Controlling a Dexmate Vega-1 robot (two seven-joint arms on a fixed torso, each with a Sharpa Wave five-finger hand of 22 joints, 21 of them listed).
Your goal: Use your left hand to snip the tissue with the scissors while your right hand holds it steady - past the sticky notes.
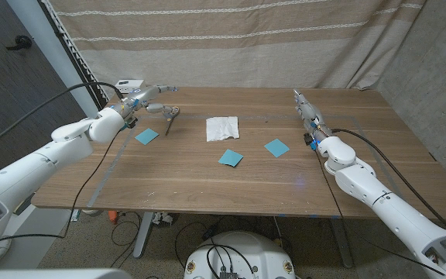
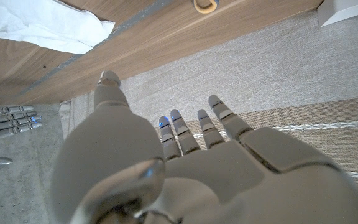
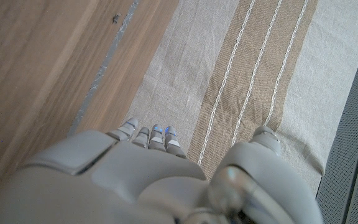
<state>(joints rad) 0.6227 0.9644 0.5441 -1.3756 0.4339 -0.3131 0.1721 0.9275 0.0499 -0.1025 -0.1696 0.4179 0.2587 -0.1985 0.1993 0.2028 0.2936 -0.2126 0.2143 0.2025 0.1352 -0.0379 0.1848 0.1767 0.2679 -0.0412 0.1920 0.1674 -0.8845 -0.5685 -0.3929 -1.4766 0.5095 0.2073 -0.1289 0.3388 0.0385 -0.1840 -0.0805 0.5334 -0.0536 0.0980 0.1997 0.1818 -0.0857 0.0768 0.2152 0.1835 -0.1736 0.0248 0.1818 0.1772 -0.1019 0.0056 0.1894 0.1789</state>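
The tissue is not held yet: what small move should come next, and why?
Probably move the right robot hand left onto the tissue. It stands open at the table's right side, apart from the tissue, while the left robot hand is open near the scissors.

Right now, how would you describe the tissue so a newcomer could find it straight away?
Start at the wooden table and look to its middle, toward the far edge by the curtain. The tissue lies there, past three sticky notes. It is the one white, crumpled sheet; the notes are smaller, flat and blue.
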